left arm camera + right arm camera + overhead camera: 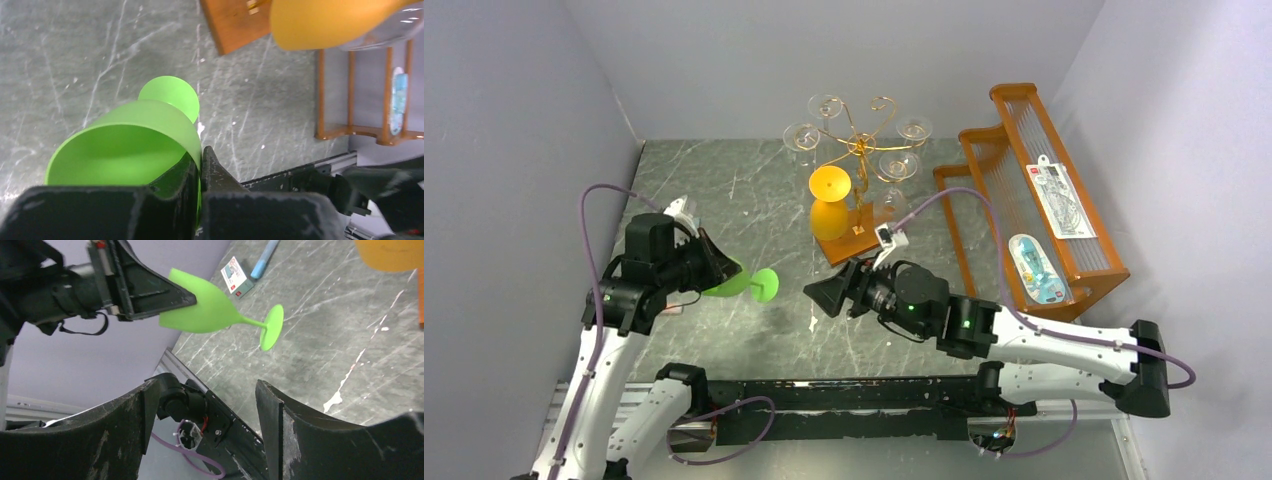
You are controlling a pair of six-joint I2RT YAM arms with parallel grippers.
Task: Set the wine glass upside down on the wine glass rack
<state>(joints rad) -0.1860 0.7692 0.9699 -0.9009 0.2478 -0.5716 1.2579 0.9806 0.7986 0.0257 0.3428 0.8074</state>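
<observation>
The dark grey marbled desk (724, 190) fills the middle of the top view. A large orange wooden slatted shelf (1022, 140) stands along its right side.

The left arm (614, 300) rises from the lower left, bends at the elbow and points its wrist toward the centre of the frame. The right arm (1044, 345) stretches low across the lower right, its wrist aimed left at the other arm. The two grippers face each other and stand apart.

The thin gold wire wine glass rack (869, 235), on a square brown wooden base, stands at upper centre, left of the shelf. An orange wine glass (829, 218) hangs on it foot up, and clear glasses (897, 165) sit among its scroll arms.

The bright green plastic wine glass (742, 284) is left of centre, well short of the rack. It lies level in the left gripper (719, 270), with its foot toward the right gripper (809, 290).

The left wrist view looks into the green bowl (125, 130). Only there is it plain that the jaws of the left gripper (200, 160) are closed on the bowl wall at the rim, one inside and one outside.

The right wrist view shows the glass (210, 310) side-on, with stem and foot free and the desk behind them. Its own gripper (206, 390) has its jaws spread wide with nothing between them. It also shows two things the top view does not make out, a small white card box (234, 274) and a blue pen (264, 257) lying on the desk.
</observation>
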